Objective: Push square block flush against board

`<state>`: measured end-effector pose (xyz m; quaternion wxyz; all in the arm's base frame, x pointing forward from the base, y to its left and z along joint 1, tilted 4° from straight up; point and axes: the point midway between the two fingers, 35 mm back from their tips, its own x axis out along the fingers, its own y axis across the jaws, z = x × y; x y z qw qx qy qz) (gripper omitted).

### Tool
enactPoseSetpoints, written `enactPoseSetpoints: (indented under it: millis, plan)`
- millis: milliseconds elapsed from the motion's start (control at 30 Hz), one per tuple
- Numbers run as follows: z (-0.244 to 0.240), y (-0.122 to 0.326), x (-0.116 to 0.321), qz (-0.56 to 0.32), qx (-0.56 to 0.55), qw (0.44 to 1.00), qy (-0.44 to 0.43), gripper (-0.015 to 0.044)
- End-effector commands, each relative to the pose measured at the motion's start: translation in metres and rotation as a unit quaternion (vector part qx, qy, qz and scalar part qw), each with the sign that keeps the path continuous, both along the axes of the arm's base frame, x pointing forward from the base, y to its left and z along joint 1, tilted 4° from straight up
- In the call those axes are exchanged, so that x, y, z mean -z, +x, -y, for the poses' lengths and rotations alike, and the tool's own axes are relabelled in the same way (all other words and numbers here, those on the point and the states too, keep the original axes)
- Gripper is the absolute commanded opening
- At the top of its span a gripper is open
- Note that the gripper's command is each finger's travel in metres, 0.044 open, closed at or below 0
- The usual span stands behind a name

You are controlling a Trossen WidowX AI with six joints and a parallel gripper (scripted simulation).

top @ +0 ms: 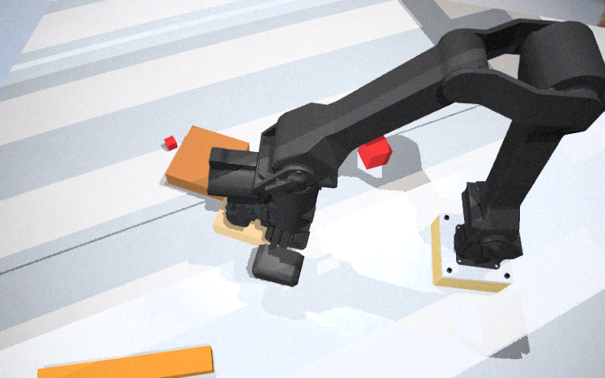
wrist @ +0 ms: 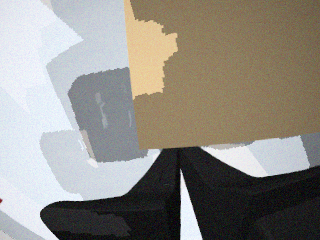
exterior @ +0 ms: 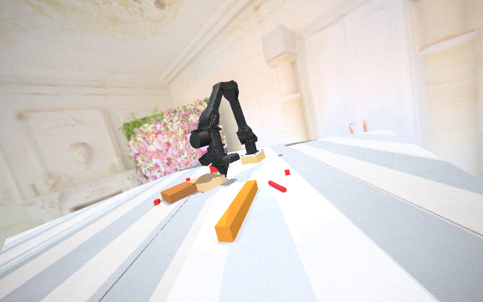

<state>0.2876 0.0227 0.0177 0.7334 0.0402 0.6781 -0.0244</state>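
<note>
Clenched gripper (top: 289, 239) (exterior: 226, 174) (wrist: 176, 143) at the tan block's edge.
The tan block (top: 239, 232) (exterior: 208, 183) (wrist: 227, 75) lies on the counter (top: 111, 213) (exterior: 263, 256) (wrist: 25, 80), right beside the orange slab (top: 191, 161) (exterior: 178, 192); I can't tell whether their edges line up.

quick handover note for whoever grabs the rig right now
Claw: shut, empty, tips at the edge of the tan slab.
Brown slab: right by the tan one, both flat.
Done: the slabs are close; full side contact unconfirmed, joint partly hidden.
Left: confirm contact and one even edge, nudging if needed, then move the claw away.
</note>
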Motion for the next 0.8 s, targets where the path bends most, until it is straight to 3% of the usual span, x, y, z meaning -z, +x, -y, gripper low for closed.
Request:
enactPoseSetpoints:
  millis: [0,767]
  plan:
    - [0.001,0.008,0.000,0.005,-0.001,1.000,-0.001,0.0000]
    - [-0.002,-0.016,0.002,0.004,-0.001,1.000,-0.001,0.0000]
